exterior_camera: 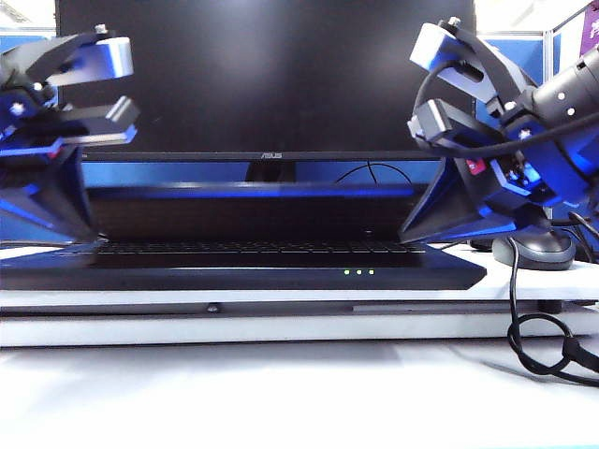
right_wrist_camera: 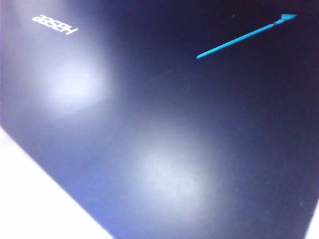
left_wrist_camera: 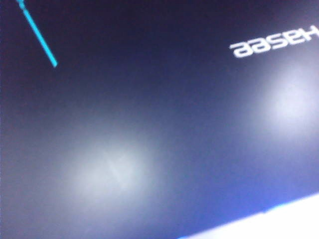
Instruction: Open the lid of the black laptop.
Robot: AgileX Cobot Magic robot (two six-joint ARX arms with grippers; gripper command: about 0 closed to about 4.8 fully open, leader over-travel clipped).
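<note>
Exterior view: the slim black laptop (exterior_camera: 243,267) sits on a white table (exterior_camera: 299,393) between the two arms, three green indicator lights (exterior_camera: 358,272) glowing on its front edge. Its thin dark navy lid (exterior_camera: 253,191) is raised partway, with the keyboard (exterior_camera: 243,248) showing in the gap beneath. The left gripper (exterior_camera: 56,210) is at the lid's left end and the right gripper (exterior_camera: 440,210) at its right end; each meets the lid edge, but whether the fingers press on it cannot be told. Jaw position of either gripper cannot be determined, as the fingertips are lost against the dark panel. Behind and above both grippers stands a large black ASUS monitor (exterior_camera: 267,75). Just beyond the right gripper, on its outer side, lies a black computer mouse (exterior_camera: 533,251), and a black cable (exterior_camera: 547,341) loops down below it.

Left wrist view: only the lid's glossy dark outer face (left_wrist_camera: 149,124) fills the frame, with pale "Hasee" lettering (left_wrist_camera: 274,44) and a thin cyan stripe (left_wrist_camera: 39,37). No fingers are visible.

Right wrist view: same dark face (right_wrist_camera: 189,129), lettering (right_wrist_camera: 55,26) and cyan stripe (right_wrist_camera: 244,36); blurred, no fingers visible.
</note>
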